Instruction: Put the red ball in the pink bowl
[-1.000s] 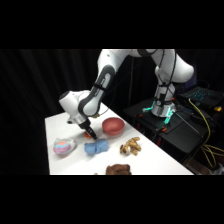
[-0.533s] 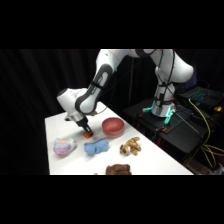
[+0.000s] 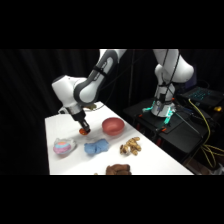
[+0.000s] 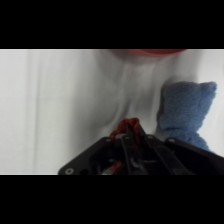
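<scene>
The red ball (image 3: 84, 132) is small and red-orange, and my gripper (image 3: 83, 128) is shut on it, just left of the pink bowl (image 3: 113, 125). In the wrist view the red ball (image 4: 128, 127) shows between the fingers above the black linkage, where my gripper (image 4: 129, 134) pinches it. The pink bowl's rim (image 4: 150, 51) peeks in at the top edge of that view. The bowl holds nothing that I can see.
A blue soft toy (image 3: 96, 147) (image 4: 186, 114) lies in front of the bowl. A pastel pink-blue lump (image 3: 64, 145) lies to its left. A tan toy (image 3: 131, 145) and a brown one (image 3: 118, 170) lie nearer the front edge. A dark stand with green lights (image 3: 162, 112) is at the right.
The gripper with the ball has risen over the last second. Everything else on the table stays put.
</scene>
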You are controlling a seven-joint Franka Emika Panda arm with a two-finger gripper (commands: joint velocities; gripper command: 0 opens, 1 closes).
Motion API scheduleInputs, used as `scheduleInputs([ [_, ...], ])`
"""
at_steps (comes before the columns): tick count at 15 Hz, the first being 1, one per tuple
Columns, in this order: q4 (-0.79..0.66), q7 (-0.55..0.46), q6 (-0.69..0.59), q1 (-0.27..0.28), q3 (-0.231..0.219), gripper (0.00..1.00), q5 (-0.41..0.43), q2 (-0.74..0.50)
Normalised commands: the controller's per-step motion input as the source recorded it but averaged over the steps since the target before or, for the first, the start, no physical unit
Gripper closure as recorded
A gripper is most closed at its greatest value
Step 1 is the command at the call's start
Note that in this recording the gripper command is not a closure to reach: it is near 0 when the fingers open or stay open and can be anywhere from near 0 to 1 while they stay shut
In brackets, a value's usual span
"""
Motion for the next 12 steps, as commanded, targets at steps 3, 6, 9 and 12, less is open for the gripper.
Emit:
scheduleInputs([
  [3, -0.99, 0.1, 0.29, 0.128, -0.018, 0.27, -0.083, -0.92],
  [6, -0.99, 0.17, 0.34, 0.131, -0.027, 0.27, -0.072, -0.83],
  [9, -0.99, 0.22, 0.35, 0.11, -0.032, 0.27, -0.018, -0.78],
  [12, -0.98, 0.21, 0.35, 0.074, -0.063, 0.27, 0.018, -0.75],
])
